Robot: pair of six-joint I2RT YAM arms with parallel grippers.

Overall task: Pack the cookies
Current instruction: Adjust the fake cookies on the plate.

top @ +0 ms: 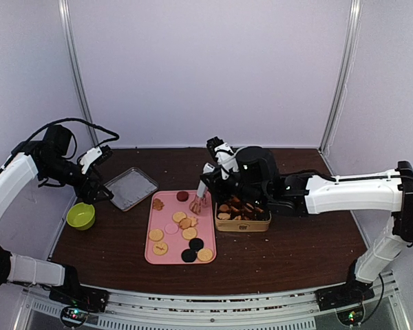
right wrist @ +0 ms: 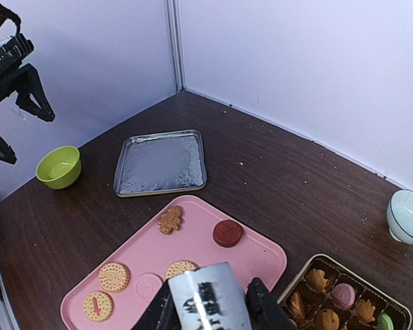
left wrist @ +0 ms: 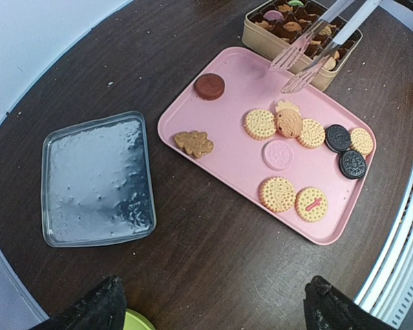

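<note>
Tongs [left wrist: 289,55] are clamped in the right gripper [right wrist: 210,306], tips over the pink tray [left wrist: 213,155] edge by the tin [left wrist: 261,34]. The left gripper [left wrist: 210,313] is spread wide above the table [left wrist: 227,275].

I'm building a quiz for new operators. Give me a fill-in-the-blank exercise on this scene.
The rectangular plastic tray under the loose flat cookies is coloured ____.
Round black cookies on it number ____.
The right gripper grips clear plastic ____.
In the top view, the small green bowl stands ____ of the silvery square lid.
Missing words: pink; two; tongs; left.
</note>
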